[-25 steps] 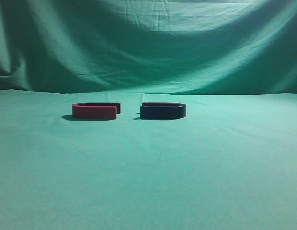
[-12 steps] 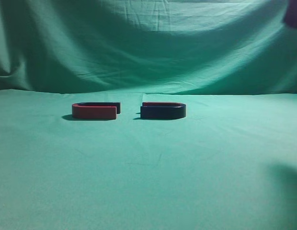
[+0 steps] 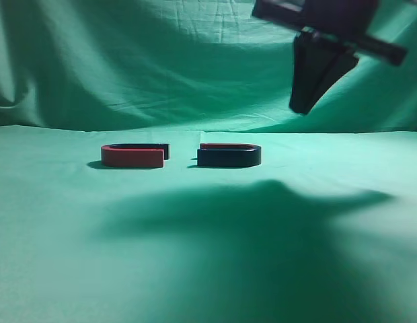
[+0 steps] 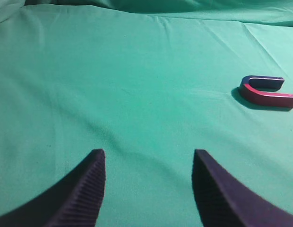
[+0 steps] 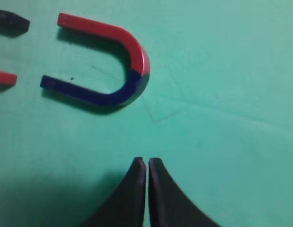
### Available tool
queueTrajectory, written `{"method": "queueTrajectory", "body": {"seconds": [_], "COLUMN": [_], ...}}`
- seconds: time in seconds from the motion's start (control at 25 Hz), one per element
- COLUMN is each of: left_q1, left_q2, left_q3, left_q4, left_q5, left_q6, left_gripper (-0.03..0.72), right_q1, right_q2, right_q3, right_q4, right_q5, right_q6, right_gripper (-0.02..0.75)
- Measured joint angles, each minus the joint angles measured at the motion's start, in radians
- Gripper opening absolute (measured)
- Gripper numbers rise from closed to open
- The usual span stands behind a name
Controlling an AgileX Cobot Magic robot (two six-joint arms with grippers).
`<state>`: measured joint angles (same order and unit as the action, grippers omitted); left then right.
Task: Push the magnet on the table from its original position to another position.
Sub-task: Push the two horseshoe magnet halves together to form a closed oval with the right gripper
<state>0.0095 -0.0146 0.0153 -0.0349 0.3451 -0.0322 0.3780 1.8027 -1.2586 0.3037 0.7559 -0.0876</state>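
Observation:
The magnet (image 3: 229,156) lies flat on the green table (image 3: 208,256) at centre, its dark face toward the exterior camera and a thin red strip along its far arm. In the right wrist view it (image 5: 106,64) is a U with one red and one navy arm, open to the left. My right gripper (image 3: 304,106) hangs in the air above and right of it, shut and empty; in the right wrist view the fingertips (image 5: 146,161) sit below the magnet's bend. My left gripper (image 4: 149,153) is open and empty over bare cloth, out of the exterior view.
A second U-shaped magnet with a red outer face (image 3: 133,156) lies left of the first; it shows in the left wrist view (image 4: 267,91) at the right, and its arm ends show at the left edge of the right wrist view (image 5: 7,21). A draped green backdrop (image 3: 161,60) rises behind.
My right arm has come into the exterior view from the upper right and now hangs above the table, casting a broad shadow on the cloth. Neither magnet has moved.

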Motion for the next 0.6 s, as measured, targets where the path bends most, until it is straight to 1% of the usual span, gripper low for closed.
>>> {"method": "queueTrajectory", "body": {"seconds": [0.2, 0.44, 0.6], "left_q1": [0.0, 0.0, 0.0], "left_q2": [0.0, 0.0, 0.0], "left_q3": [0.0, 0.0, 0.0], "left_q4": [0.0, 0.0, 0.0], "left_q5": [0.0, 0.0, 0.0], "left_q6": [0.0, 0.0, 0.0], "left_gripper": [0.399, 0.399, 0.399], "right_q1": [0.002, 0.002, 0.002], "right_q2": [0.172, 0.298, 0.329], "right_q3": [-0.155, -0.288, -0.331], "right_q4": [-0.077, -0.099, -0.102], "right_q5": [0.042, 0.055, 0.058], "right_q6": [0.068, 0.083, 0.083], "right_gripper": [0.0, 0.0, 0.0]}}
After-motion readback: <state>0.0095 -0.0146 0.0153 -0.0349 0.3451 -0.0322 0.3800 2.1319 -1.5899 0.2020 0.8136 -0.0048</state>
